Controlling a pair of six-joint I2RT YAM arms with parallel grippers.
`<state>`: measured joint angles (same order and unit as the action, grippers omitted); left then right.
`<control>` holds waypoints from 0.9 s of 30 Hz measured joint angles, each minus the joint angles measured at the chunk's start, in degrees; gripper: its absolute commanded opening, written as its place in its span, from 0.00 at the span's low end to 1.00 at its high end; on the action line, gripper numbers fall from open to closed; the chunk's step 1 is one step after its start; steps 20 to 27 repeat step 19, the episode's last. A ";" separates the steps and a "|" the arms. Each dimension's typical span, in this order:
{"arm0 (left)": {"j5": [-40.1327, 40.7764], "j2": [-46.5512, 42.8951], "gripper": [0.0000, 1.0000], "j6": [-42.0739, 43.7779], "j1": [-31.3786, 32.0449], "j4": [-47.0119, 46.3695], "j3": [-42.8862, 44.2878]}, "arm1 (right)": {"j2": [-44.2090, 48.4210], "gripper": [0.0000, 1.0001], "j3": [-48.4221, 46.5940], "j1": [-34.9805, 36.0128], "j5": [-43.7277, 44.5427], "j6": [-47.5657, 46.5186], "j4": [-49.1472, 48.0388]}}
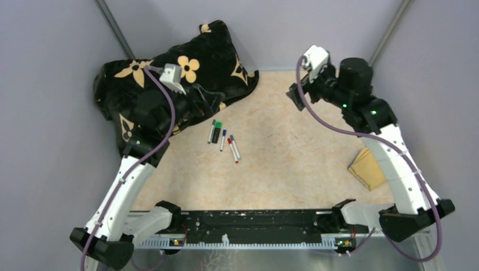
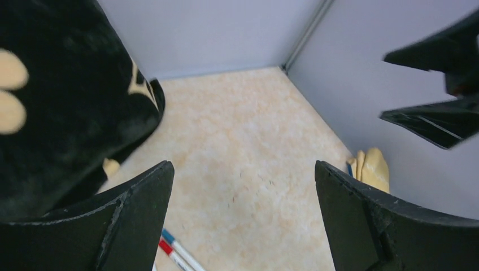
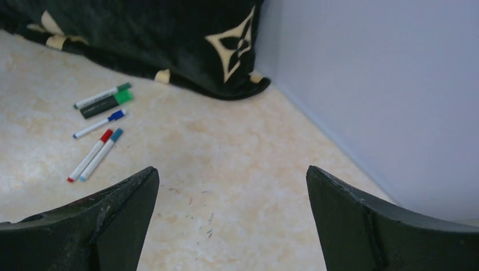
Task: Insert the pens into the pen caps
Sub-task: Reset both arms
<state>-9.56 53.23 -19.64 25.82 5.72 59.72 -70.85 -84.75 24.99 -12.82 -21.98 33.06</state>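
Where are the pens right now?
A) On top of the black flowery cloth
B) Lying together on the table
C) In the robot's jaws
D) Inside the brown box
B: the pens lie side by side in a little group on the bare table, just in front of the black cloth, with nothing gripping them.

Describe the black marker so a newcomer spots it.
Find the black flowered cloth in the far-left corner. Just off its near edge lie five pens in a row; the black marker is second from the left. It alone has a thick dark barrel, green-tipped; the others are thin and pale.
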 measured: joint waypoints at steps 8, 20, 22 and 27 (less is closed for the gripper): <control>-8.37 5.75 0.99 1.88 -5.33 10.23 21.27 | 2.40 0.99 -17.49 -5.03 1.55 5.46 3.56; -8.57 1.62 0.99 5.40 -5.35 17.49 25.88 | 3.10 0.99 -25.24 -5.33 3.48 11.78 5.84; -8.57 1.62 0.99 5.40 -5.35 17.49 25.88 | 3.10 0.99 -25.24 -5.33 3.48 11.78 5.84; -8.57 1.62 0.99 5.40 -5.35 17.49 25.88 | 3.10 0.99 -25.24 -5.33 3.48 11.78 5.84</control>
